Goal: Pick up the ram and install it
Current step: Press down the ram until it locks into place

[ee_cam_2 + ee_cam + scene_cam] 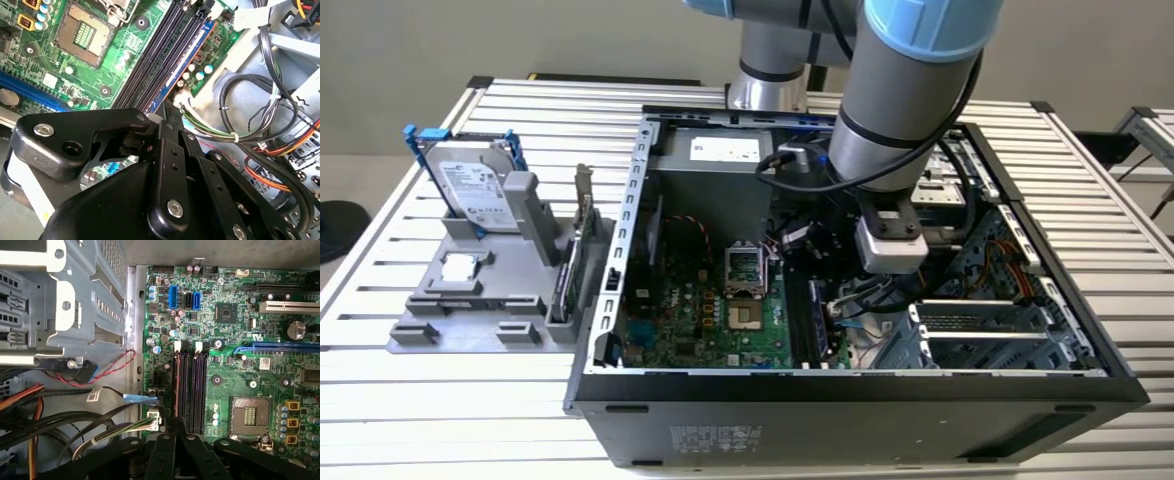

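Your gripper (882, 296) is down inside the open computer case (607, 330), over the motherboard (260, 390) and at one end of the bank of dark memory slots (189, 385). In both wrist views the fingers (170, 165) are drawn together to a narrow tip. A long blue stick runs from that tip along the outermost slot, and you may take this to be the ram (169, 112), as much of it shows. In the first wrist view the tip lines up with the outermost slot, the one beside the case's metal wall.

The blue stick stands in or right over the outermost slot, so the ram is judged picked up and carried to the board but not yet seated. Whether its lower edge already touches the slot cannot be told. On the grey holder (467, 330) at the exterior view's left stand the hard drive (470, 185) and a bracketed card (582, 215).
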